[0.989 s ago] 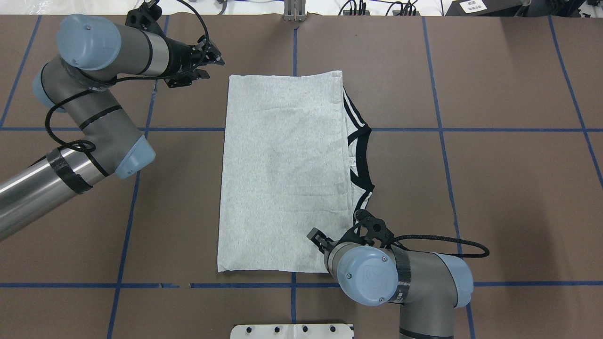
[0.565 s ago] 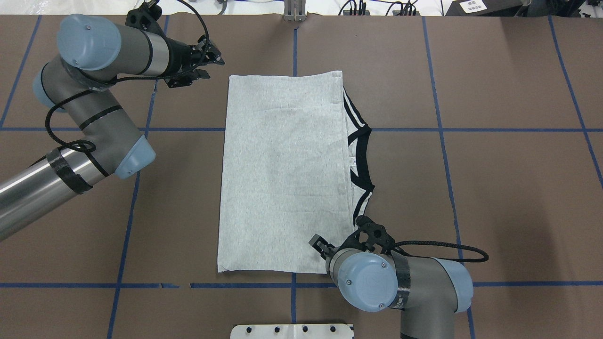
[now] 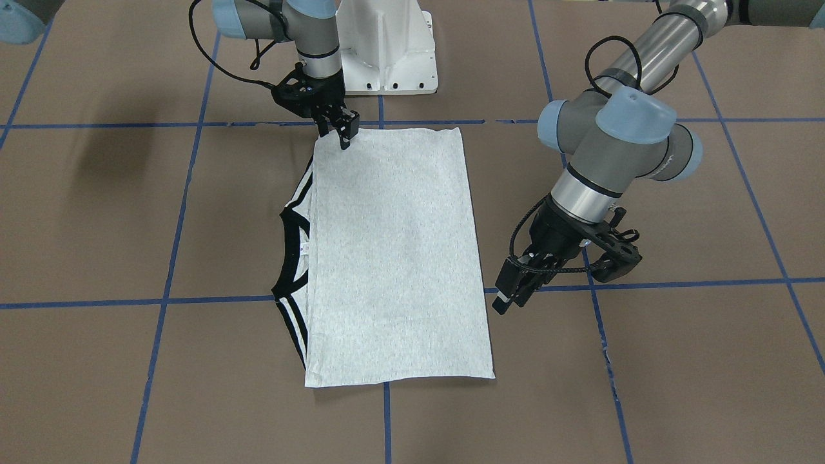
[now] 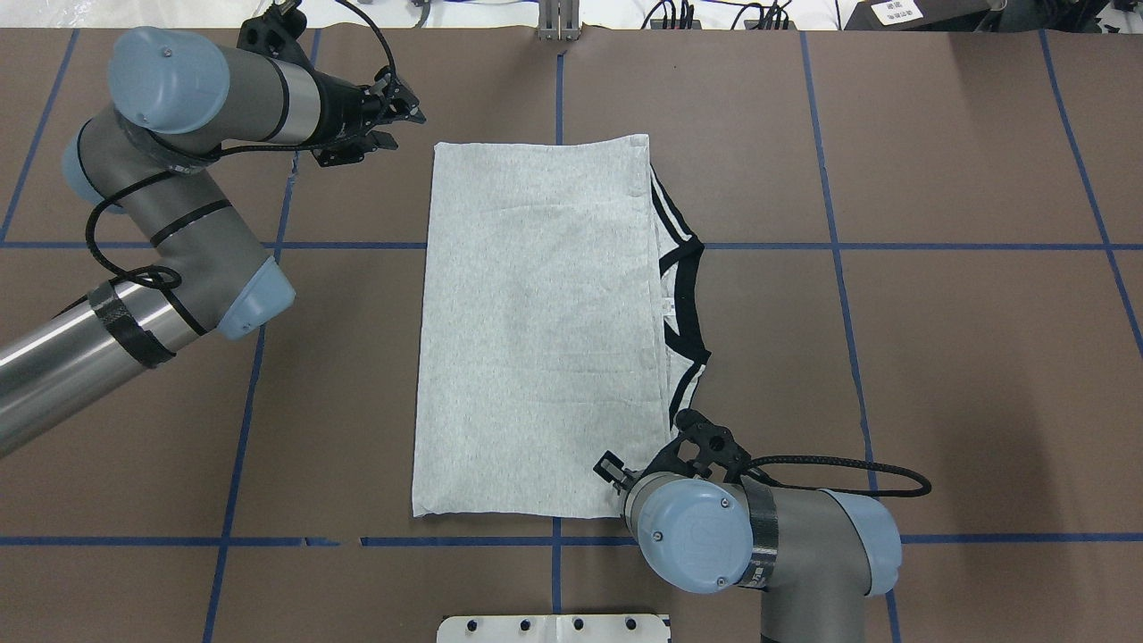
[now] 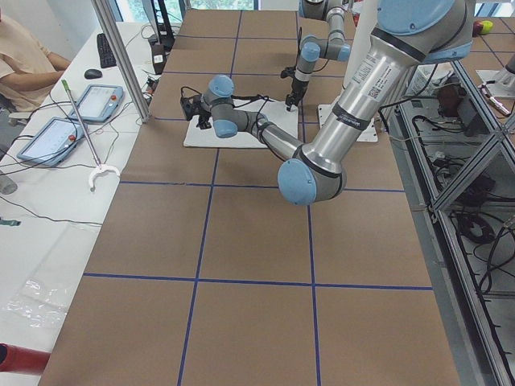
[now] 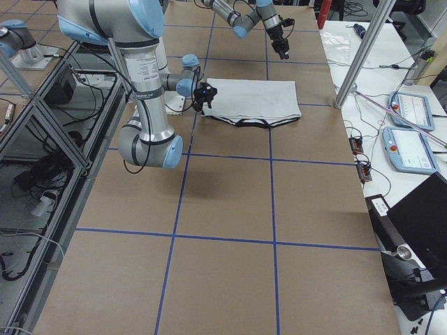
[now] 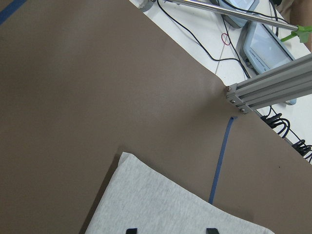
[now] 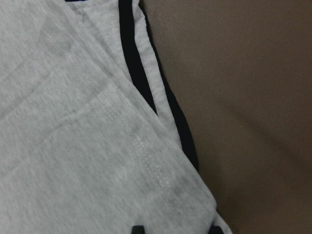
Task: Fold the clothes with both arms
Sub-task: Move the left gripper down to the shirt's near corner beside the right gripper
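The grey T-shirt (image 4: pixel 536 330) lies flat on the table, folded into a tall rectangle with the print hidden. Its black-striped collar (image 4: pixel 683 295) and cuffs stick out along one long side. My left gripper (image 4: pixel 404 125) is open and hovers just off the shirt's far corner; the left wrist view shows that corner (image 7: pixel 161 209) under the spread fingertips. My right gripper (image 4: pixel 609 466) is open above the shirt's near corner beside the striped cuff (image 8: pixel 146 83). In the front-facing view the right gripper (image 3: pixel 345 134) is at the shirt's top corner and the left gripper (image 3: pixel 506 299) is beside its long edge.
The brown table carries a grid of blue tape lines (image 4: pixel 839 246). The white pedestal base (image 3: pixel 387 45) stands at the robot's edge. An aluminium post (image 7: pixel 273 85) and cables sit at the far edge. Tablets (image 5: pixel 56 137) lie on the operators' desk.
My right gripper has shifted a little toward the robot's edge and to the right over the shirt's near corner. The left arm and the shirt have not moved.
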Controlling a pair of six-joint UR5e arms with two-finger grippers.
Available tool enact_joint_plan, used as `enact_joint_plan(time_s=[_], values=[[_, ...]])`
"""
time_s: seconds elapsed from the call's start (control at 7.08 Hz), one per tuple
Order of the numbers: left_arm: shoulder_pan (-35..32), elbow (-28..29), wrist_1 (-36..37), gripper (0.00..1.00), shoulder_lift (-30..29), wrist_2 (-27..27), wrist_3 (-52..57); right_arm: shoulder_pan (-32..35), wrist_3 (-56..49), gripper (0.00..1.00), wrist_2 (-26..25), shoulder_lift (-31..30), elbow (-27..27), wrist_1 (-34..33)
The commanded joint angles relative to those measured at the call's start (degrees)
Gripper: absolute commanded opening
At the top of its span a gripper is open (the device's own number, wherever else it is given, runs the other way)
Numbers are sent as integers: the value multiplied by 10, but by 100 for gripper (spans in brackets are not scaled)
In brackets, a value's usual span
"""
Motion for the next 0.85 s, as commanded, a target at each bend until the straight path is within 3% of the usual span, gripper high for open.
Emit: enact_joint_plan(time_s=[0.0, 0.28, 0.42, 0.71], values=[[0, 0, 0, 56, 0, 1, 0, 10, -4, 0, 10, 0, 1, 1], [-1, -3, 0, 56, 1, 1, 0, 34, -1, 0, 13, 5, 3, -1], [-1, -19, 2, 57, 4, 1, -7, 65, -1, 0, 61, 5, 22, 2], [13, -70, 1, 59, 39, 2, -73, 67, 6, 0, 65, -2, 38, -1]])
